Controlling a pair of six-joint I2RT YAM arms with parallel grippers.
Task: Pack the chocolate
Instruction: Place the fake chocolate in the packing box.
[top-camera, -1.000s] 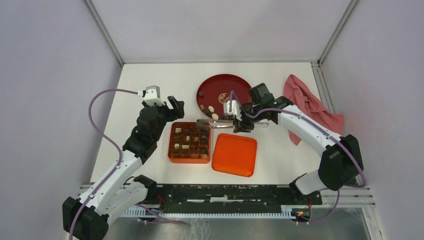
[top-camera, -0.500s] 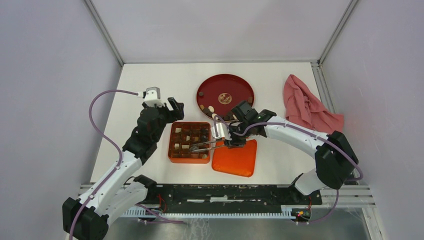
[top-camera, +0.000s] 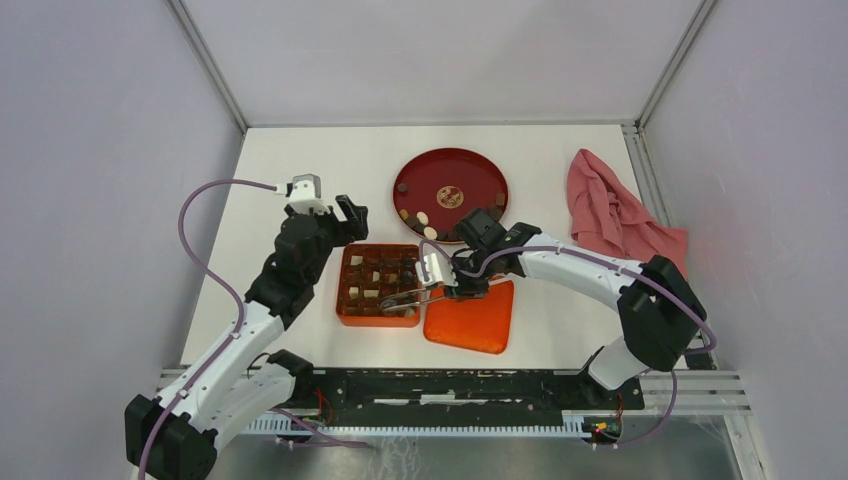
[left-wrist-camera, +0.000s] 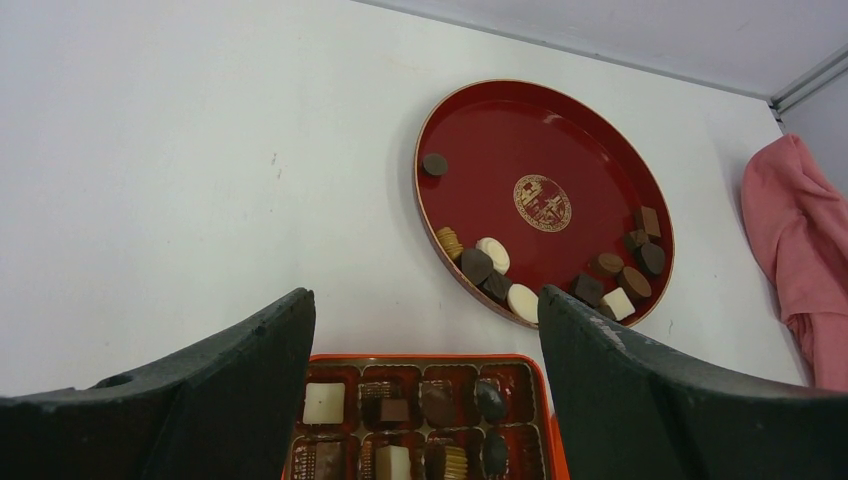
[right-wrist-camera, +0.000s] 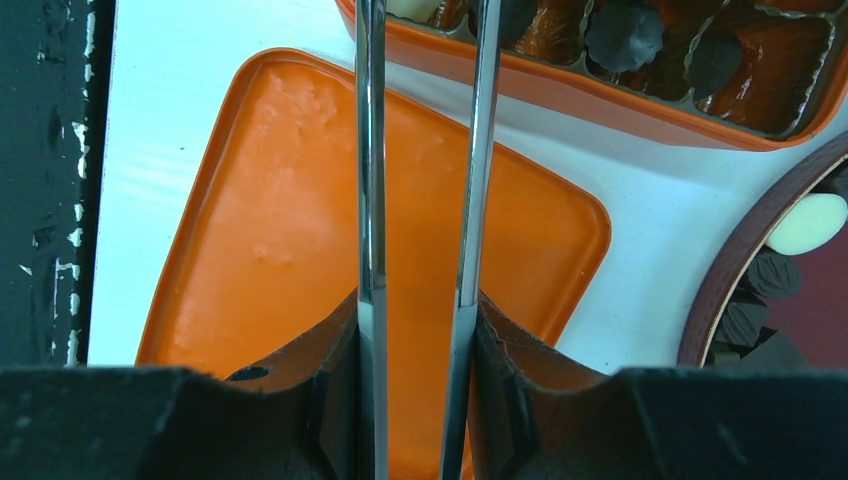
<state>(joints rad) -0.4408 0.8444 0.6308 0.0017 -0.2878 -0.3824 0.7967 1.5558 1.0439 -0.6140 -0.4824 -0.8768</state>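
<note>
One red plate (left-wrist-camera: 540, 130), far: about thirteen chocolate pieces (left-wrist-camera: 492, 252) along its near rim. One orange box (top-camera: 378, 320), more inside; one lid (top-camera: 470, 315) right. left gripper (left-wrist-camera: 422, 330) spread wide, empty. right gripper (right-wrist-camera: 415, 330) clamps tongs (right-wrist-camera: 371, 200); tips cut off, load unclear.

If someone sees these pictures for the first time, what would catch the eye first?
The right gripper holds metal tongs, whose tips are over the orange box in the middle of the top view; its small compartments are partly filled with chocolate. A flat orange lid lies on the right beside the box, and a red plate behind them carries more loose pieces.
</note>
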